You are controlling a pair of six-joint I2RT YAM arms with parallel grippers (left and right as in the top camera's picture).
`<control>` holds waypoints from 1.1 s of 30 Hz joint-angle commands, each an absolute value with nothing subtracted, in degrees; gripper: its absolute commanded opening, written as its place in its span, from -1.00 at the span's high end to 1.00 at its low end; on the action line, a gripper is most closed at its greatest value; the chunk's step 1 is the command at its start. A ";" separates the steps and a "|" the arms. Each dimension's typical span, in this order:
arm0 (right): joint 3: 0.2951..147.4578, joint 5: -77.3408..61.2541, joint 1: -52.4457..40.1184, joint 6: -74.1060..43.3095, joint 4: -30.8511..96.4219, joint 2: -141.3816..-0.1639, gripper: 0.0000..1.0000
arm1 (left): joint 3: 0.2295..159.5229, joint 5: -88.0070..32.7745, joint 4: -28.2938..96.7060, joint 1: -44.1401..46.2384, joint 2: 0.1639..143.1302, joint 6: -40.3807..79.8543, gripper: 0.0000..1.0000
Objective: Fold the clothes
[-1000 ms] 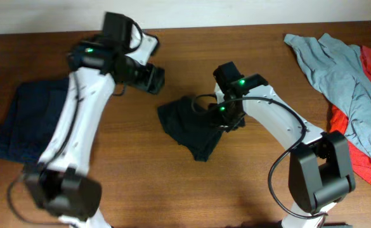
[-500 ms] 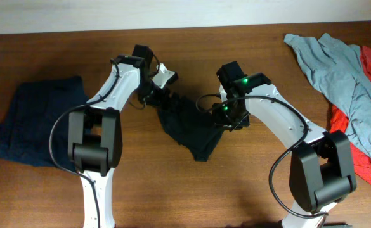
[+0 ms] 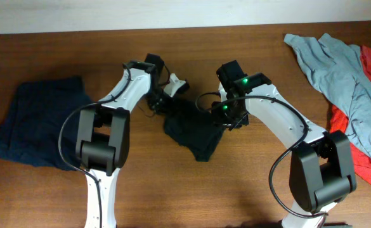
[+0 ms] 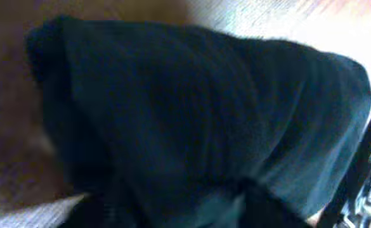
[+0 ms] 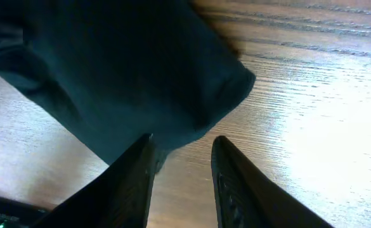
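Note:
The clothes, one black T-shirt, lie crumpled in the middle of the wooden table. My left gripper is down at the shirt's upper left edge. In the left wrist view the black cloth fills the frame and lies between the blurred dark fingers, whose hold is unclear. My right gripper sits at the shirt's right edge. In the right wrist view its fingers stand apart over bare wood, with a fold of the shirt just past the tips of the right gripper.
A dark navy garment lies spread at the left. A light grey-blue shirt and a red cloth are heaped at the right edge. The table's far edge meets a pale wall.
My left arm has swung in from the left and come down onto the shirt's upper left edge, its jaws narrowing. The shirt's corner there has shifted a little. My right arm has stayed put.

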State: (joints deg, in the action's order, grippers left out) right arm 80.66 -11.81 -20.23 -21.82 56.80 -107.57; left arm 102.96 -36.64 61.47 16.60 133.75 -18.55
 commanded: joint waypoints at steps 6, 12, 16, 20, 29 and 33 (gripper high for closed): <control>80.51 -10.92 -20.18 -21.23 57.04 -107.20 0.36 | 100.57 -37.74 63.05 16.32 134.87 -18.98 0.99; 80.51 -8.03 -20.16 -21.21 59.37 -107.18 0.36 | 100.62 -37.74 65.19 12.10 127.09 -15.59 0.99; 80.51 -8.05 -20.16 -21.23 59.33 -107.20 0.36 | 100.62 -33.87 65.63 8.34 117.93 -11.99 0.99; 80.51 -8.03 -20.16 -21.23 59.22 -107.20 0.36 | 100.60 -27.94 67.26 5.06 111.63 -11.18 0.99; 80.51 -6.79 -20.16 -21.23 59.37 -107.20 0.36 | 100.53 -26.68 71.09 -9.89 108.73 -9.72 0.99; 80.51 -6.79 -20.16 -21.26 59.11 -107.20 0.35 | 100.53 -25.78 68.49 -18.59 108.77 -12.93 0.99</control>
